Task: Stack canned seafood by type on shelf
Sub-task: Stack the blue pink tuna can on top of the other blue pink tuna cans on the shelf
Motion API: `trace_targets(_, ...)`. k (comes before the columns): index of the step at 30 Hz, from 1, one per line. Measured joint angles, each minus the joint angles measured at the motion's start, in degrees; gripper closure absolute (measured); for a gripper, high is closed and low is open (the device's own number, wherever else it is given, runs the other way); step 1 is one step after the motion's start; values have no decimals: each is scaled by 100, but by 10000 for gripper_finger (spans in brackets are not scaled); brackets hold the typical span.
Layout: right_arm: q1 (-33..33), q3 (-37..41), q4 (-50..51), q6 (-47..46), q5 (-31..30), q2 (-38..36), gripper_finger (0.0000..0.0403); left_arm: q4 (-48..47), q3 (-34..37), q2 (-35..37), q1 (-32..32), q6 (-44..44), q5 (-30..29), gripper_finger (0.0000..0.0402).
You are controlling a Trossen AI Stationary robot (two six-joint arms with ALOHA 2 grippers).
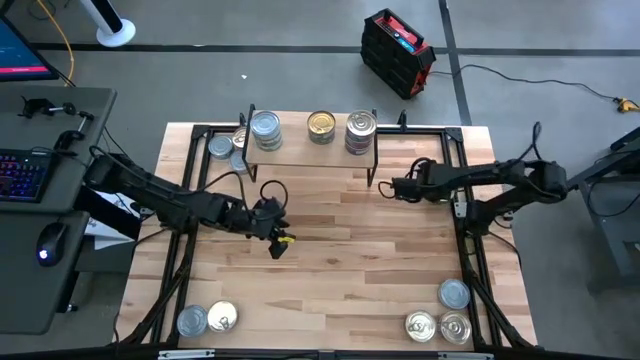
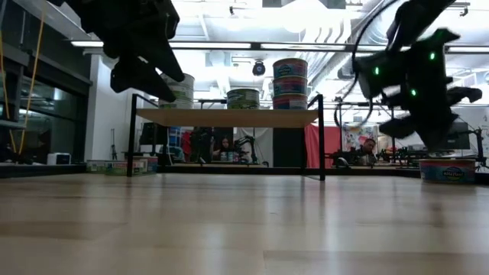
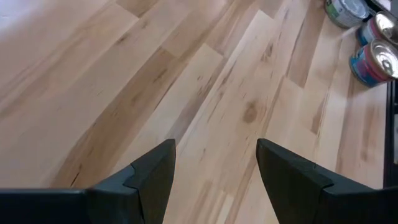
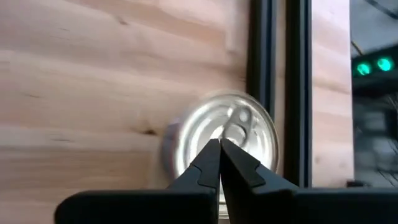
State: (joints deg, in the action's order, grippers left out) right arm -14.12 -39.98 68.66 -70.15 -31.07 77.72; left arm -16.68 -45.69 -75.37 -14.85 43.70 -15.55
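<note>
The shelf (image 1: pixel 310 158) stands at the table's far middle. On its board are three groups of tins (image 1: pixel 265 130) (image 1: pixel 321 126) (image 1: pixel 360 132); in the low view the right-hand one (image 2: pixel 289 80) is a stack of three. My left gripper (image 1: pixel 280 245) (image 3: pixel 214 168) hovers open over bare wood left of centre. My right gripper (image 1: pixel 436 187) (image 4: pixel 219 146) is shut and empty, in the air beside the shelf's near right leg. Its wrist view shows a blurred silver pull-tab tin (image 4: pixel 239 124) on the wood past the fingertips, next to a black rail.
Three tins (image 1: pixel 220 148) sit on the table left of the shelf. Two more (image 1: pixel 207 319) lie at the near left corner and three (image 1: pixel 440 318) at the near right, also seen from the left wrist (image 3: pixel 373 59). A black frame (image 1: pixel 463 215) edges the table.
</note>
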Motion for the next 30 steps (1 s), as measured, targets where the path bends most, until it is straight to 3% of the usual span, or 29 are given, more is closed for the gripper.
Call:
trace_targets(6, -66, 384, -521, 303, 377, 251, 403, -16, 0, 0, -43, 114, -2, 183)
trace_targets(10, 229, 305, -619, 263, 417, 237, 403, -30, 0, 0, -72, 110, 0, 183)
trace_targets(16, 918, -130, -1520, 638, 915, 233, 403, -176, 0, 0, -48, -85, -90, 183)
trace_targets(22, 1781, -308, -3224, 862, 1795, 266, 403, -149, 0, 0, 68, -147, -325, 183)
trace_targets(30, 2610, -307, -5682, 1275, 2004, 1013, 403, -65, 0, 0, 188, -236, -380, 183)
